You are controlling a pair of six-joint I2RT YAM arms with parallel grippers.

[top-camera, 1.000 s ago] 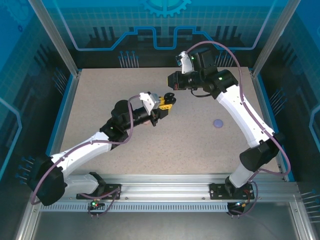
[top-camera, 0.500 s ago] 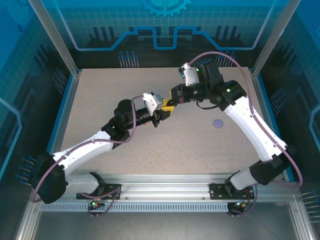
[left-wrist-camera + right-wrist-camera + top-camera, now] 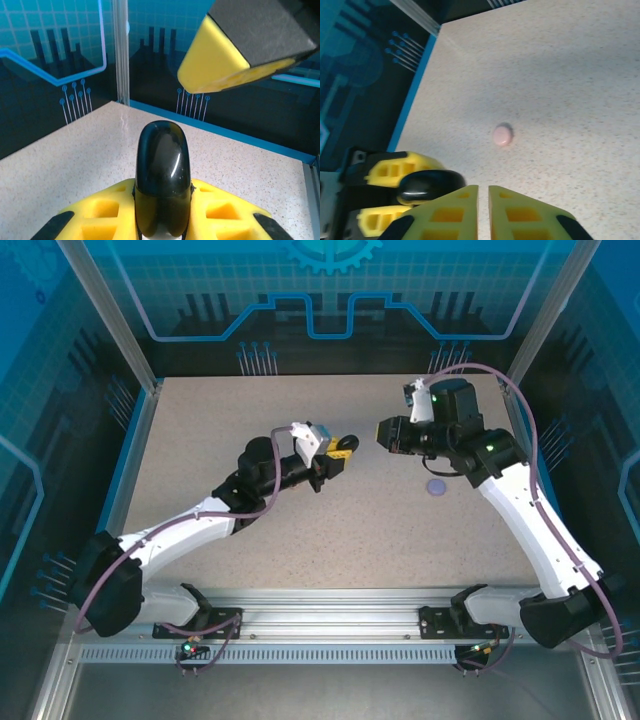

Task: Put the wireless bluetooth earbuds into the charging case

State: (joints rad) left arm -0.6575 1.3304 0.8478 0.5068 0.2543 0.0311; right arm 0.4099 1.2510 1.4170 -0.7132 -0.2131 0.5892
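Between the left jaws sits the black case (image 3: 162,185).

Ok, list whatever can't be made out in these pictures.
1. The black case, left wrist view: its lower part is cut off by the bottom edge and flanked by yellow fingers; open or shut, full or empty, cannot be told.
2. The lilac disc, top view: too small to identify.
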